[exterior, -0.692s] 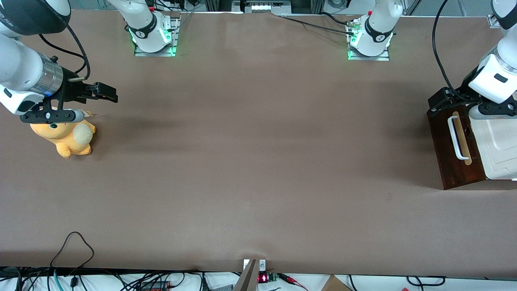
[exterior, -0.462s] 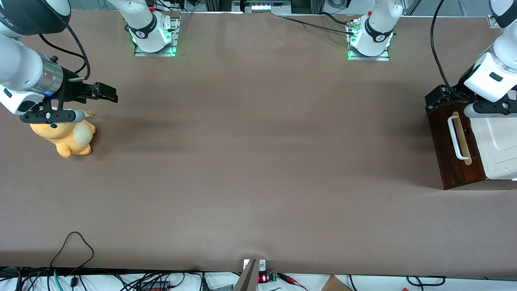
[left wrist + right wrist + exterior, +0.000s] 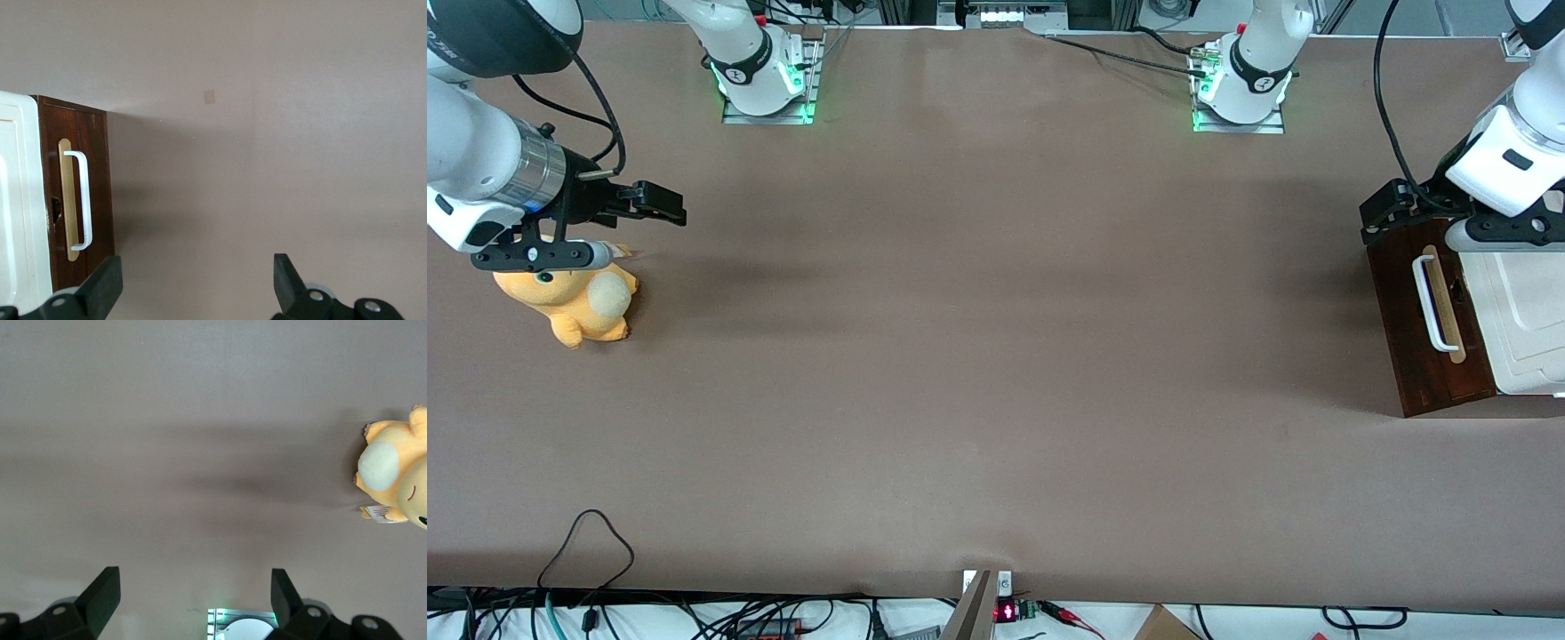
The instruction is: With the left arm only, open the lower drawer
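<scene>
The lower drawer [image 3: 1427, 333] shows its dark reddish-brown front, standing at the working arm's end of the table. Its white bar handle [image 3: 1430, 302] sits on a pale wood strip. The front looks flush with the cabinet. My left gripper [image 3: 1385, 218] hovers above the front's corner that lies farthest from the front camera, clear of the handle. In the left wrist view the drawer front [image 3: 93, 193] and handle [image 3: 83, 200] are beside the gripper [image 3: 197, 287]. It is open wide, with only bare table between its fingers [image 3: 105, 288].
The cream-white cabinet top [image 3: 1529, 320] lies above the drawer. An orange plush toy [image 3: 574, 302] sits toward the parked arm's end of the table. Two arm bases [image 3: 765, 76] stand at the table edge farthest from the front camera. A cable loop [image 3: 587, 542] lies near the front edge.
My left gripper and wrist have shifted slightly away from the front camera, off the end of the handle. The drawer has not moved.
</scene>
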{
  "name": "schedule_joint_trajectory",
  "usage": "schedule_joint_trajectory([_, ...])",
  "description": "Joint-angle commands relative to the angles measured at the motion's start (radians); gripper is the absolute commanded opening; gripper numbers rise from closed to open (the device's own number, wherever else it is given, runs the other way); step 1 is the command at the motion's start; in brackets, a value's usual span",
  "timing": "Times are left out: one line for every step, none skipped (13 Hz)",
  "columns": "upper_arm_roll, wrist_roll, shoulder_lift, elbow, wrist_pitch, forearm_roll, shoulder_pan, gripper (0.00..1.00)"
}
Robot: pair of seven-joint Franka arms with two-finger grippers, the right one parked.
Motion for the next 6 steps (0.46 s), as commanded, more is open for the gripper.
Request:
schedule_joint_trajectory([-0.010, 0.008, 0.010, 0.020, -0.057, -0.002, -0.001, 1.00])
schedule_joint_trajectory([-0.011, 0.006, 0.011, 0.016, -0.061, 0.005, -0.001, 1.00])
schedule_joint_trajectory([-0.033, -0.006, 0.019, 0.011, -0.062, 0.051, -0.002, 1.00])
schedule_joint_trajectory([-0.079, -0.036, 0.028, -0.004, -0.062, 0.145, -0.001, 1.00])
schedule_joint_trajectory([-0.103, -0.114, 0.037, -0.027, -0.062, 0.212, -0.002, 1.00])
schedule_joint_trajectory([-0.135, -0.185, 0.046, -0.054, -0.062, 0.252, -0.002, 1.00])
